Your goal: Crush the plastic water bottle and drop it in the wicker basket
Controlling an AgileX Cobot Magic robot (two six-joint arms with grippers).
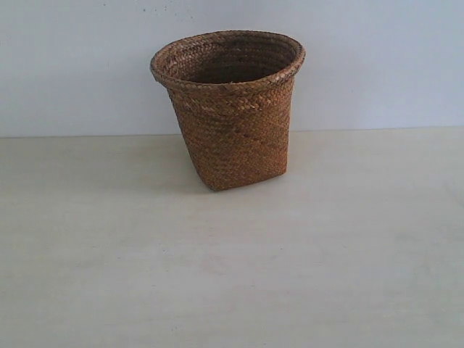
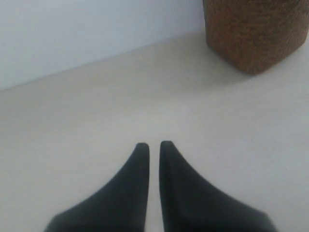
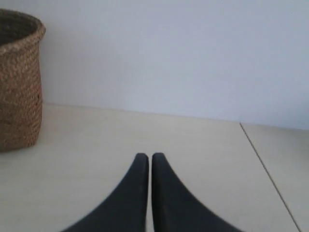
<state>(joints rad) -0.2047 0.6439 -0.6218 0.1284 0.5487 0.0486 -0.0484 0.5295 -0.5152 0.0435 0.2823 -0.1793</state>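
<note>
The wicker basket (image 1: 230, 109) stands upright on the pale table, back of centre in the exterior view. Its lower part fills a corner of the left wrist view (image 2: 253, 31), and its side shows at the edge of the right wrist view (image 3: 18, 79). The plastic water bottle shows in no view; the part of the basket's inside that shows looks dark and bare. My left gripper (image 2: 153, 145) is shut with only a thin slit between its dark fingers, holding nothing. My right gripper (image 3: 146, 156) is shut too and holds nothing. Neither arm appears in the exterior view.
A pale wall (image 1: 377, 58) rises right behind the table (image 1: 232, 275). A thin dark seam (image 3: 268, 171) runs across the tabletop off to one side of my right gripper.
</note>
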